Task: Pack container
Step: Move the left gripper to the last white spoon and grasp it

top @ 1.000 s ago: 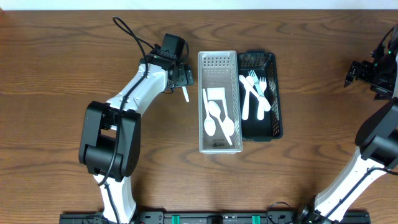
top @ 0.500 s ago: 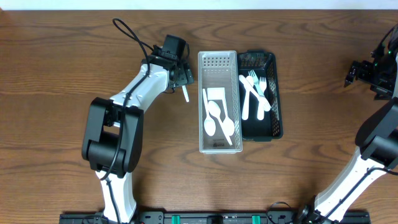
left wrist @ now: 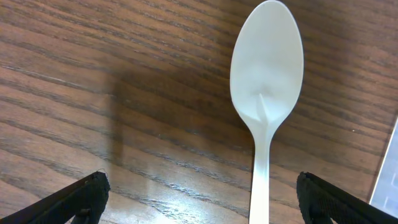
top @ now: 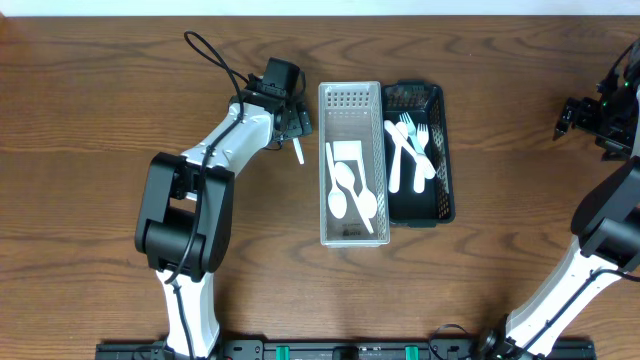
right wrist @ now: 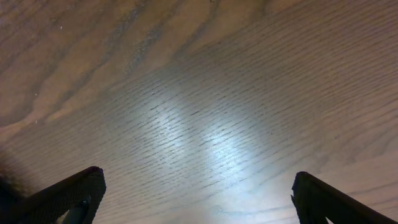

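Observation:
A white plastic spoon (left wrist: 267, 81) lies on the wooden table, bowl away from the camera. Its handle runs back between the fingers of my left gripper (left wrist: 202, 200), which is open and not touching it; the handle is nearer the right finger. From overhead the left gripper (top: 291, 122) is just left of the white perforated container (top: 350, 100), with the spoon's handle end (top: 298, 152) sticking out below it. That container holds white spoons (top: 340, 190). The black container (top: 446, 150) beside it holds white forks (top: 420, 140). My right gripper (top: 568, 117) is open over bare wood at the far right, and it also shows in the right wrist view (right wrist: 199, 199).
The white container's edge (left wrist: 385, 174) shows at the right of the left wrist view, close to the spoon. The left arm's cable (top: 215, 60) loops over the table behind the arm. The two containers stand side by side, touching.
The left arm's lower links have shifted slightly to the right. The left gripper, the spoon and the right arm have not visibly moved.

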{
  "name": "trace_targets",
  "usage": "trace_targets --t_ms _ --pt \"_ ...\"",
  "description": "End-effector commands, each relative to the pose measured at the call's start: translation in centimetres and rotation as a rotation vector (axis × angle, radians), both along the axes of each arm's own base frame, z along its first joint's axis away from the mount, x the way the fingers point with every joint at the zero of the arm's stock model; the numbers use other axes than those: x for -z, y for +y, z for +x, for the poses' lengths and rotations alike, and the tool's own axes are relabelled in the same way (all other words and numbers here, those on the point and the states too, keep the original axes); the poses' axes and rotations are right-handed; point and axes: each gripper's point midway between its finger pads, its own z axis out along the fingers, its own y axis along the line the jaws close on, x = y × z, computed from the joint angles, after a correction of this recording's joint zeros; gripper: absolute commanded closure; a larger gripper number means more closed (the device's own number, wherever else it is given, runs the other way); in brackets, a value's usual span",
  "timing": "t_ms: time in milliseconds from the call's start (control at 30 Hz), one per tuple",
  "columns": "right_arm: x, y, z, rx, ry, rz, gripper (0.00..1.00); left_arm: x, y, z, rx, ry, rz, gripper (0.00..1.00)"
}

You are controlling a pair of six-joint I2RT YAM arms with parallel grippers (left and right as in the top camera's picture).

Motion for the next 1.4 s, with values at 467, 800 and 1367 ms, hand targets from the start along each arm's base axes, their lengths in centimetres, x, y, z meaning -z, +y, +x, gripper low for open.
trace_targets --t_ms 467,800,1367 --pt "-0.2 0.1 0.0 -0.017 -0.004 -0.002 0.01 3.0 0.7 -0.6 -0.007 0.067 0.038 0.02" --pt "-0.2 0.1 0.0 -0.017 -0.004 -0.002 0.01 3.0 0.7 -0.6 0.021 0.068 0.048 0.62" --pt "-0.2 0.1 0.0 -0.017 -0.004 -0.002 0.01 2.6 0.6 -0.3 0.064 0.057 0.061 0.94"
